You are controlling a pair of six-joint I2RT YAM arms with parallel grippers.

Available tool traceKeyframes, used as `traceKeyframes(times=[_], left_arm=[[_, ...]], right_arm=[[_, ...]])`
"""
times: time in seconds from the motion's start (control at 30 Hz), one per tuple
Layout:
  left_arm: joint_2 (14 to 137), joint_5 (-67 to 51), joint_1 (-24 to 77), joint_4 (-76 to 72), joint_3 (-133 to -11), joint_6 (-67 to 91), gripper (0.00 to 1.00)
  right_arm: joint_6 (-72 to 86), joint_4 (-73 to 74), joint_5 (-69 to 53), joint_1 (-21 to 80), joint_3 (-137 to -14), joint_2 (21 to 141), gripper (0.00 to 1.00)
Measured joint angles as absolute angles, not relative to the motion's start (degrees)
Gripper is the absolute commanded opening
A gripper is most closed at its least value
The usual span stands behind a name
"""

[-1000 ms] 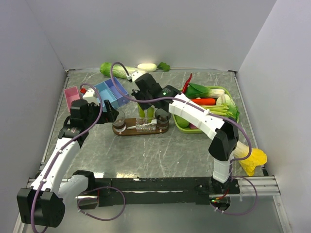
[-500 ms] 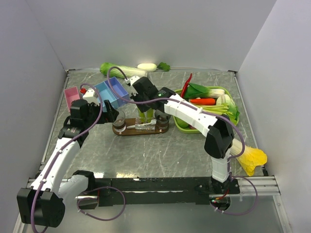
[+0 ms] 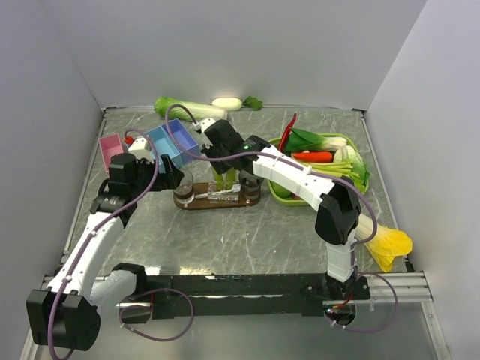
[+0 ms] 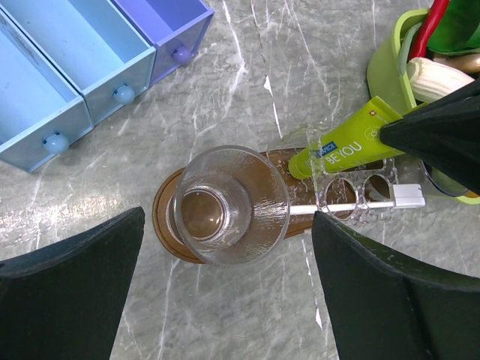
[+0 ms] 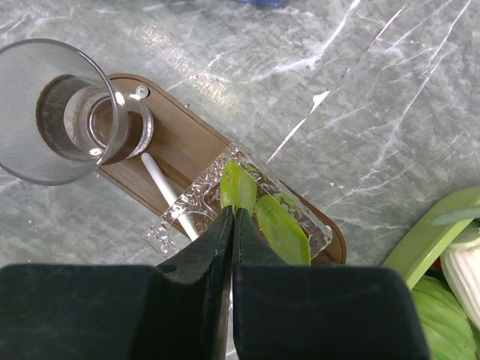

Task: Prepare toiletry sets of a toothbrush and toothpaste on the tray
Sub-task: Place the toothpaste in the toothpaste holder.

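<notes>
Toothpaste (image 5: 238,187) pinched above tray (image 5: 180,142)
Right gripper (image 5: 233,217) clamps its flat end mid-tray; left gripper's (image 4: 226,225) jaws gape above a tumbler (image 4: 255,225) at the tray's left end; green basket (image 5: 431,229) just beside the right end.

Top view: fixed high behind the bases (image 3: 341,279) (they sit at the bottom edge), facing forward and down. From far off it takes in the whole table (image 3: 247,240), with the tray (image 3: 217,204) small at centre.
Left wrist: straight down from close above. Left fingers (image 4: 67,292) fill the lower corners, with the tray (image 4: 166,225) at centre, drawers (image 4: 75,60) upper left and basket (image 4: 382,64) upper right.
Right wrist: looking down, nearer still. Right fingers (image 5: 195,300) run along the bottom, the tray (image 5: 180,142) runs from upper left to lower right, and the basket (image 5: 431,240) is lower right.
Shared: all three show the tray and basket. Both wrist views also catch the tube (image 4: 349,144) and toothbrush (image 4: 337,206).
</notes>
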State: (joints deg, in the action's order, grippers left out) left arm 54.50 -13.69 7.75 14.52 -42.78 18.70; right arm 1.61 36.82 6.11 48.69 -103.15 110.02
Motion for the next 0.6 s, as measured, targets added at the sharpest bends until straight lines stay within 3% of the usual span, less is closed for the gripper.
traceKeyframes(times=[0.27,0.47,0.6], left_arm=[[54.92,-13.72,7.75,14.52,-42.78,18.7,0.97],[54.92,-13.76,7.77,14.52,-42.78,18.7,0.97],[54.92,-13.91,7.77,14.5,-42.78,18.7,0.97]], right_arm=[[1.83,36.25,5.89,48.53,-102.59,110.02,0.19],[1.83,35.97,5.85,48.47,-102.59,110.02,0.19],[1.83,35.81,5.82,48.47,-102.54,110.02,0.11]])
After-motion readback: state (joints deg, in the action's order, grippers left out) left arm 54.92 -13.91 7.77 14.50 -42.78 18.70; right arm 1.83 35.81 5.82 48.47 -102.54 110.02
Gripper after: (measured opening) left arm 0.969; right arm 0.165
